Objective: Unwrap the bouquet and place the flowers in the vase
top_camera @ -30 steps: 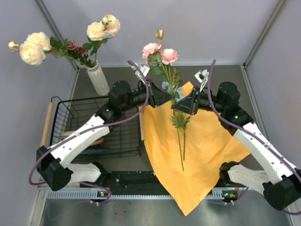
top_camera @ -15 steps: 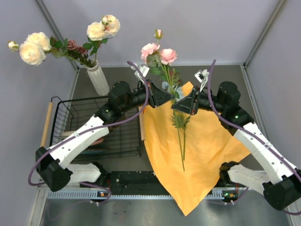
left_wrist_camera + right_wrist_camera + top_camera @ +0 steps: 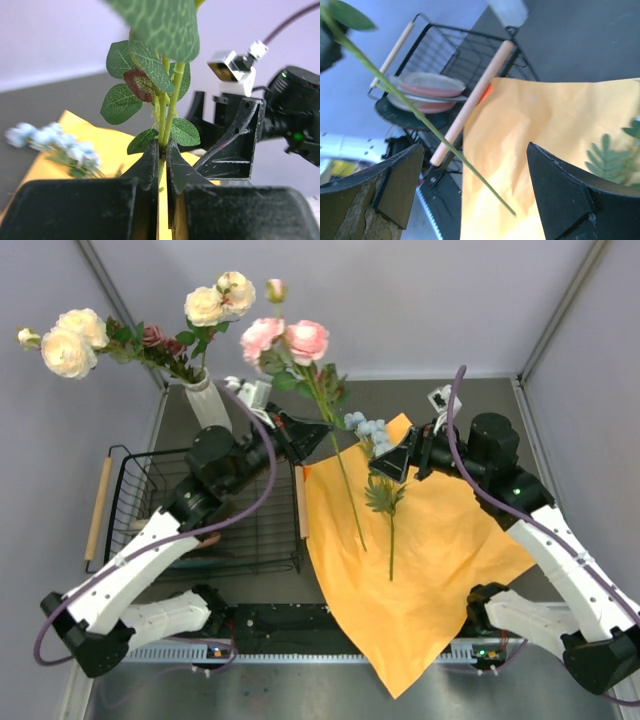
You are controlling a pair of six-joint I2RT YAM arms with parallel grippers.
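From above, the left claw [image 3: 322, 428] pinches the thin green stem of a pink rose spray [image 3: 285, 340], which slants over the creased orange paper wrap [image 3: 430, 570] spread on the grey table [image 3: 480, 400]. The right claw [image 3: 397, 462] stands spread just beside a pale blue cluster [image 3: 368, 427] and a feathery green sprig [image 3: 385, 495], both lying on the paper. At the back left, the ribbed white vase [image 3: 210, 405] holds cream roses [image 3: 68, 345]. A black wire rack [image 3: 190, 510] sits near it.

Left wrist: the black fingertips [image 3: 150, 160] are pressed tight on the stem, with its veined oval leaves.

Right wrist: the matte fingers [image 3: 400, 175] are wide apart and the thin stem crosses beyond them. Glossy pink plates [image 3: 432, 84] lie in the rack.
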